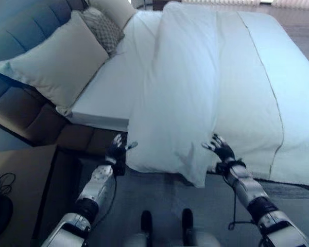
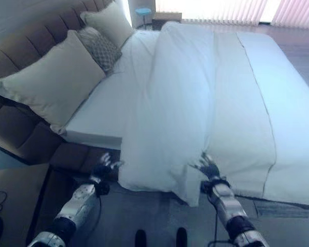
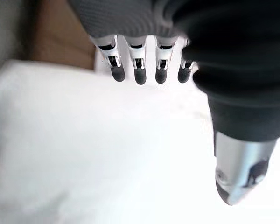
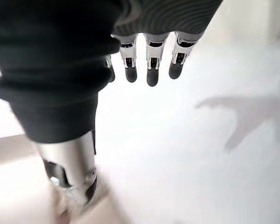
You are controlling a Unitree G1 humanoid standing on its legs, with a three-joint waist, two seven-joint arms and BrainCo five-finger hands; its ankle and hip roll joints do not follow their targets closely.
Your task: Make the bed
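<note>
Both my hands hover spread wide at the white duvet's (image 1: 195,92) folded near edge: left hand (image 1: 116,149), right hand (image 1: 221,149), holding nothing.

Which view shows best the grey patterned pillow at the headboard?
The right eye view: the patterned pillow shows between two plain pillows, its top edge free. The left eye view shows it too, but closer to the picture's top. Both wrist views show white bedding past open fingers, not this pillow.
</note>
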